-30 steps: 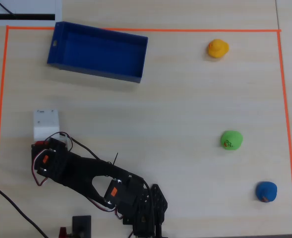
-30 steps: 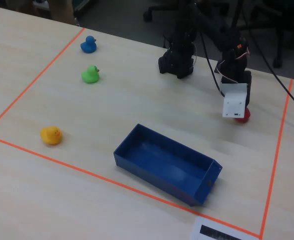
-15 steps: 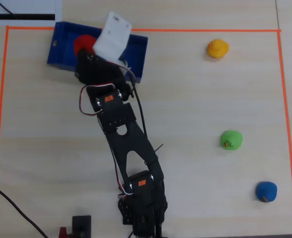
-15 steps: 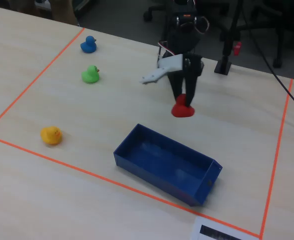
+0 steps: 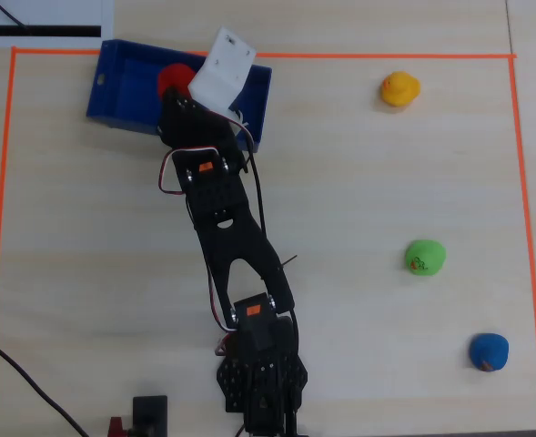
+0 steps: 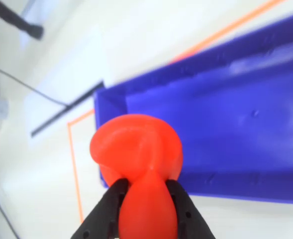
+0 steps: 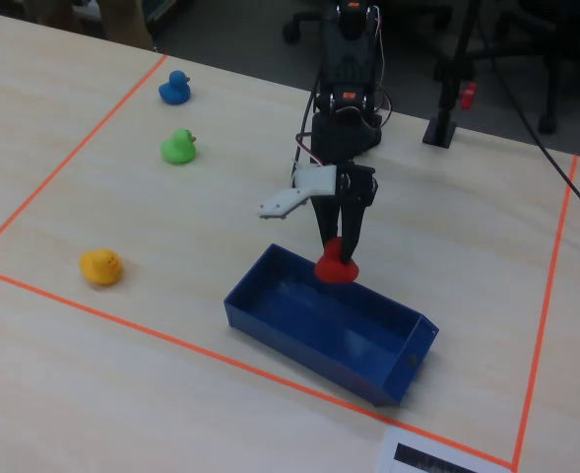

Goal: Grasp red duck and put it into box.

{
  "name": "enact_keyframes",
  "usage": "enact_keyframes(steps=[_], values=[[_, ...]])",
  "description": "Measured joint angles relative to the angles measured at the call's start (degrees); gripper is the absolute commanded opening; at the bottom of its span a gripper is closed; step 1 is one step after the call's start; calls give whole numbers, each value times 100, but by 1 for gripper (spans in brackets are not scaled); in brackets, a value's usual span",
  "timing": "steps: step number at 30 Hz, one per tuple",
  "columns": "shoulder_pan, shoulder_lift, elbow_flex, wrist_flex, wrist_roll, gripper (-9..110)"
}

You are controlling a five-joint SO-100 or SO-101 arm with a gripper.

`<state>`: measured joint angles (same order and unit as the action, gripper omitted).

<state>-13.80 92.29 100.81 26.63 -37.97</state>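
The red duck (image 6: 136, 149) is pinched between my black fingers (image 6: 109, 199) in the wrist view. My gripper (image 6: 147, 191) is shut on it. In the fixed view the red duck (image 7: 337, 266) hangs just above the far long wall of the blue box (image 7: 270, 315), over its inside. In the overhead view the red duck (image 5: 175, 80) shows over the blue box (image 5: 113, 91), partly hidden by my gripper (image 5: 178, 96) and its white camera mount. The blue box (image 6: 226, 139) fills the right of the wrist view and holds nothing that I can see.
A yellow duck (image 5: 399, 88), a green duck (image 5: 424, 257) and a blue duck (image 5: 488, 351) stand apart on the wooden table. Orange tape (image 5: 4, 182) marks the work area. The arm's base (image 5: 260, 373) and cables are at the overhead view's bottom.
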Motion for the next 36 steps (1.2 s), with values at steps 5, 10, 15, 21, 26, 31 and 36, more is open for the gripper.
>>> enact_keyframes(steps=[5,10,15,21,26,31,36], values=[[-114,-642,-492,35,88,2],[-185,-1336,-1028,255,88,4],[-185,-1863,-1740,606,-18,13],[-53,-1916,-2074,1037,-70,22],[264,-1793,-2083,1248,-70,19],[492,-844,-1802,1679,-70,0],[264,993,-9,1951,-360,0]])
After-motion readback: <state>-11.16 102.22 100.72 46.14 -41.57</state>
